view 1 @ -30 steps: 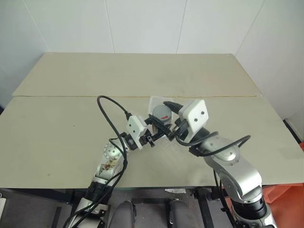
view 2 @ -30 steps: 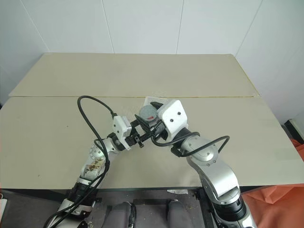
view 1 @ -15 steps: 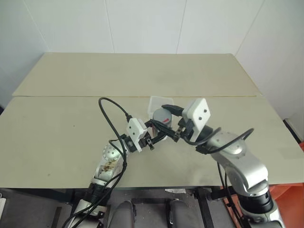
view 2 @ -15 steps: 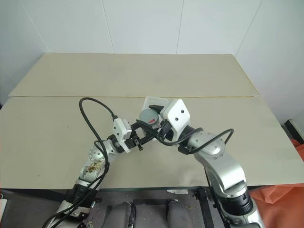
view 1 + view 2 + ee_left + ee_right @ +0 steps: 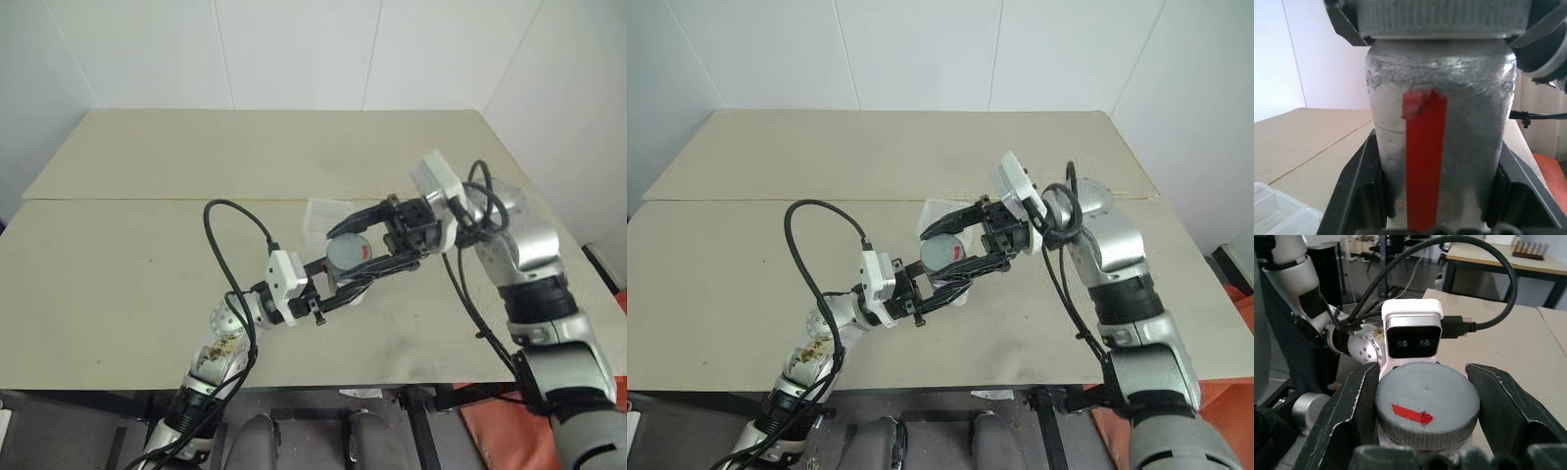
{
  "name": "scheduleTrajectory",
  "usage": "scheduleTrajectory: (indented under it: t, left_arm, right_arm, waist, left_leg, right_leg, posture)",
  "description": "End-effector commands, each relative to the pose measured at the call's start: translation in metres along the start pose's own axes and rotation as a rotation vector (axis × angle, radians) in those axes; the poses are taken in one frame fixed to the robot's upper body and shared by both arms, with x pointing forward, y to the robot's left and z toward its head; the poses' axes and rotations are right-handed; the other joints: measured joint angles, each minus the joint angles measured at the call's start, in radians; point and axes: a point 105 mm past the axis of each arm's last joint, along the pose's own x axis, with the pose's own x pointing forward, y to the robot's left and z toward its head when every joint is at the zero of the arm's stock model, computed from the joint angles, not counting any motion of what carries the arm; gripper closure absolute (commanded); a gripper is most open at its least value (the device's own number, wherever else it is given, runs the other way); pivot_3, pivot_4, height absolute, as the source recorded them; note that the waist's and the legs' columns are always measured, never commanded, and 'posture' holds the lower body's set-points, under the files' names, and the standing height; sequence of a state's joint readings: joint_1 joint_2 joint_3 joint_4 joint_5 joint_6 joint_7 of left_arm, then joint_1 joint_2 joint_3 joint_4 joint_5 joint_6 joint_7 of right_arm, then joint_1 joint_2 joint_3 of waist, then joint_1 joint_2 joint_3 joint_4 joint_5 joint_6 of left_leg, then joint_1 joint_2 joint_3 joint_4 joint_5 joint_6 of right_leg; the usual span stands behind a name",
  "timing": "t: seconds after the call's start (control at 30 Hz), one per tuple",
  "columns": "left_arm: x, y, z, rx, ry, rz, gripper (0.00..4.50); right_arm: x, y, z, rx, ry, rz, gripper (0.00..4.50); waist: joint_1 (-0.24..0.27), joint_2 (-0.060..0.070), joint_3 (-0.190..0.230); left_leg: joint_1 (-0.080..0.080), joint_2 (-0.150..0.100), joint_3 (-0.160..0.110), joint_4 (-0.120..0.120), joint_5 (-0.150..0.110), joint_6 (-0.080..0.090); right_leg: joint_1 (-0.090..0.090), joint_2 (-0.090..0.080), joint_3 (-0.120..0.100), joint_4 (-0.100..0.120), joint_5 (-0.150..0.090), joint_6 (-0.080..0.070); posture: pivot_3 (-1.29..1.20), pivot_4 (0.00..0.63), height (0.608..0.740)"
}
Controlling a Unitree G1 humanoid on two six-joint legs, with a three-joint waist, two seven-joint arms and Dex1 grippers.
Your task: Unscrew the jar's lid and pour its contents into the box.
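Held in mid-air above the table, the jar, standing roughly upright between the two arms, lid end up. Clamped on the jar's body, the left gripper, one black finger pressed against each side of the silvery wall, a red strip of label running down the wall between them. Closed on the lid from the opposite side, the right gripper, a finger touching each side of the ribbed grey cap, a small red mark on the cap's flat top. Lid seated on the jar's mouth, not yet off. Behind the jar on the tabletop, the box, translucent white, resting flat just short of the seam between the two table boards, apart from both grippers; contents not discernible. Looping up from the left wrist, a black cable; another curling around the right forearm. Beyond the table's far edge, a plain white wall. Facing the lid in the right wrist view, the left wrist's white camera housing.
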State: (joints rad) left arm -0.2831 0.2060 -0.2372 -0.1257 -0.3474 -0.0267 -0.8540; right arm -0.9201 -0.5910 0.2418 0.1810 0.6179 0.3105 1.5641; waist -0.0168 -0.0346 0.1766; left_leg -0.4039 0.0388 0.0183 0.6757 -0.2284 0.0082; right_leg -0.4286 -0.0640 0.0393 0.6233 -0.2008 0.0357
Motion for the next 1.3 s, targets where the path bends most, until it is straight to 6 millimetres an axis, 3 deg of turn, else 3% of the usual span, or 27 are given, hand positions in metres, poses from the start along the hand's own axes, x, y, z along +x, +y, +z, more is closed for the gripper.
scheduleTrajectory:
  t: [0.03,0.27,0.47,0.97,1.17,1.3]
  left_arm:
    - [0.008,-0.010,0.015,0.043,-0.041,-0.052,2.50]
    - [0.007,-0.008,0.014,0.051,-0.035,-0.039,2.50]
    - [0.005,-0.007,0.009,0.045,-0.029,-0.023,2.50]
    - [0.004,0.004,0.004,0.051,-0.020,-0.031,2.50]
    - [0.004,0.008,-0.001,0.051,-0.010,-0.010,2.50]
    - [0.005,0.009,-0.003,0.055,-0.007,-0.008,2.50]
  right_arm:
    - [0.000,-0.002,0.005,-0.032,0.008,0.096,1.74]
    - [-0.004,-0.007,0.001,-0.073,0.024,0.110,1.74]
    - [-0.019,-0.006,0.006,-0.093,0.002,0.064,0.01]
    - [-0.065,0.013,0.015,-0.159,0.036,-0.123,0.01]
    - [-0.046,0.022,0.030,-0.168,0.001,-0.287,0.01]
    - [-0.021,0.030,0.024,-0.180,-0.016,-0.374,0.01]
  waist:
    - [0.000,0.000,0.000]
    - [0.002,0.000,0.000]
    - [0.005,0.000,0.001]
    - [0.005,0.000,0.001]
    - [0.003,0.001,0.001]
    - [0.005,0.001,0.001]
  left_leg:
    - [0.000,0.000,0.000,0.000,0.000,0.000]
    - [-0.001,0.000,0.000,0.000,0.000,0.000]
    - [-0.001,0.000,0.000,0.000,0.000,0.000]
    - [-0.001,0.000,0.001,0.000,0.000,0.000]
    - [-0.001,0.000,0.001,0.000,0.000,0.000]
    - [-0.001,0.002,0.001,0.001,0.000,0.000]
  right_leg:
    - [0.000,0.000,0.000,0.000,0.000,-0.001]
    - [-0.001,0.000,0.000,-0.001,0.001,-0.001]
    - [-0.001,0.000,0.000,-0.001,0.001,-0.002]
    - [-0.001,0.000,0.000,0.000,0.001,-0.002]
    - [-0.001,0.000,0.001,0.000,0.001,-0.002]
    - [-0.001,0.002,0.001,0.001,-0.002,0.004]
  posture:
    - [0.00,0.150,0.740]
    - [0.00,0.150,0.740]
    - [0.00,0.150,0.740]
    - [0.00,0.150,0.740]
    - [0.00,0.150,0.740]
    - [0.00,0.150,0.740]
